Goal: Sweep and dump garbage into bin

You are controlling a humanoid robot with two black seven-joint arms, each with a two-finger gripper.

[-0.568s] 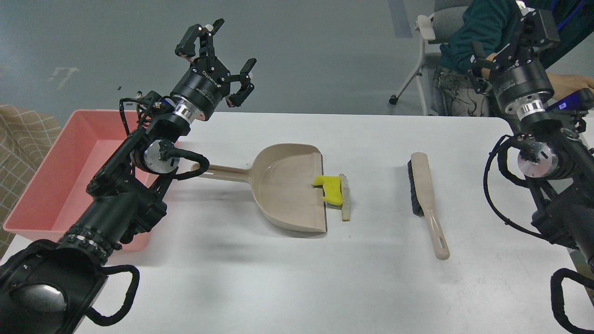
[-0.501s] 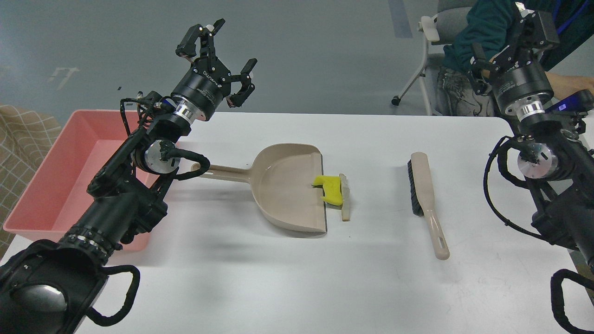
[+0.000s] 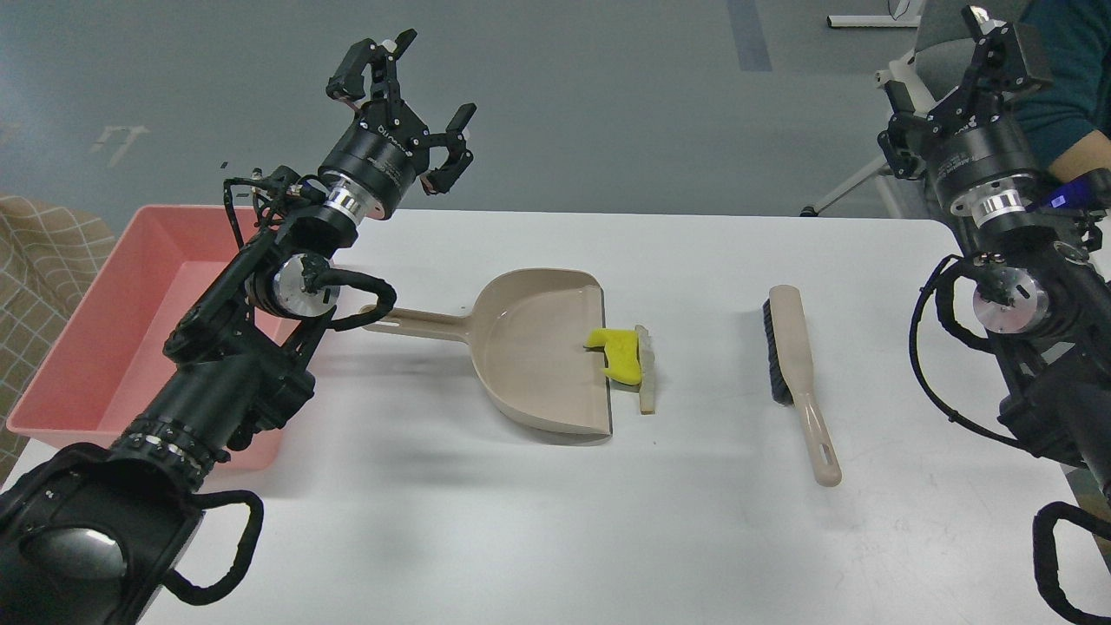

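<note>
The left gripper (image 3: 408, 95) hangs raised above the far edge of the worktop (image 3: 521, 521) with its jaws spread apart and nothing between them. The right gripper (image 3: 963, 69) is also lifted, at the far right; its jaws are also spread apart and empty.

From the left jaws, the beige dustpan (image 3: 538, 347) lies toward 5 o'clock, its slim handle (image 3: 417, 323) running along the 9-to-3 line with the free end pointing to 9 o'clock, close under the left forearm. The garbage sits at the pan's open lip, at 3 o'clock of its bowl: the yellow scrap (image 3: 618, 351) straddles the lip, half in, and the white bread-like slice (image 3: 646, 369) lies just outside, touching the yellow piece. The hand brush (image 3: 794, 373) rests well apart at 3 o'clock of the scraps, long axis roughly 12-to-6, bristles at the far end facing the pan, handle toward the near edge. From the right jaws it lies toward 7 o'clock, so the right arm is judged nearer to it, the left nearer to the pan handle. The salmon-pink bin (image 3: 104, 321) stands at the worktop's 9 o'clock edge; the left arm covers its right wall.
</note>
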